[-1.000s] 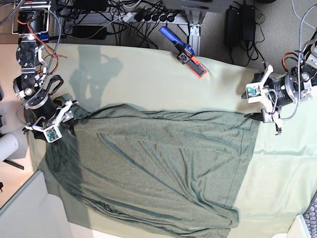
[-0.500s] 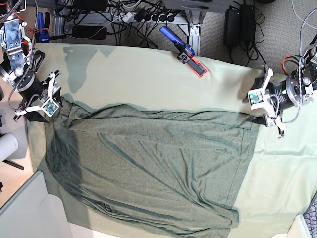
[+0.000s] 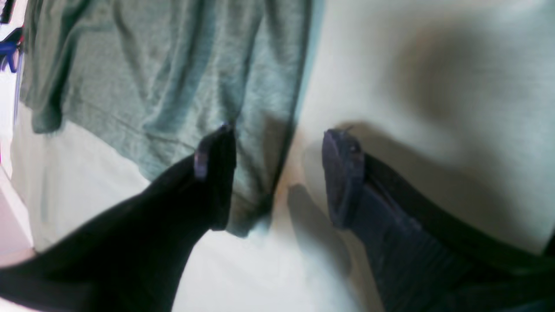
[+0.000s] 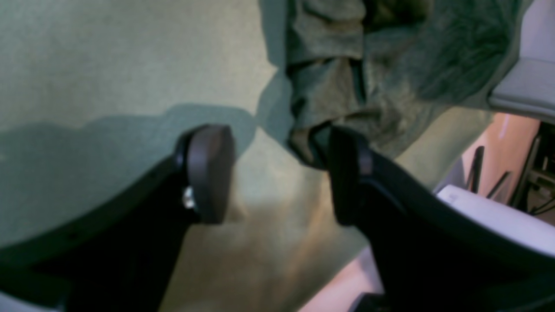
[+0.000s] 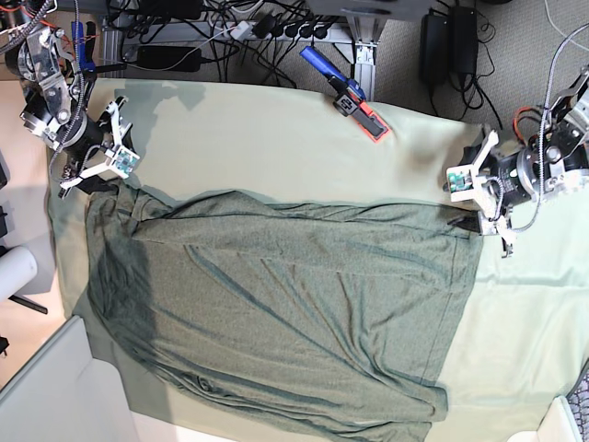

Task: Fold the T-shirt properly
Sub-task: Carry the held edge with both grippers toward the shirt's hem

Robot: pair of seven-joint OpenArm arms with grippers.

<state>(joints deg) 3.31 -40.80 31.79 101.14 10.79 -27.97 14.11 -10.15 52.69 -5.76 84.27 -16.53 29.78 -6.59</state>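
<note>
Both claws stand spread, pinching nothing. Left claw (image 3: 277, 173) hangs over the shirt's corner at the far right of the table (image 5: 276, 138), one finger over the fabric, the other over bare cloth. Right claw (image 4: 277, 173) hovers at the opposite end beside a bunched sleeve. Between them the T-shirt (image 5: 276, 295) lies spread across the pale mint covering, dark heathered olive, soft knit, creased with long diagonal wrinkles, its top edge fairly straight, its lower edge sagging toward the table's front. A blue and orange tool (image 5: 354, 97) rests on the table's back edge.
</note>
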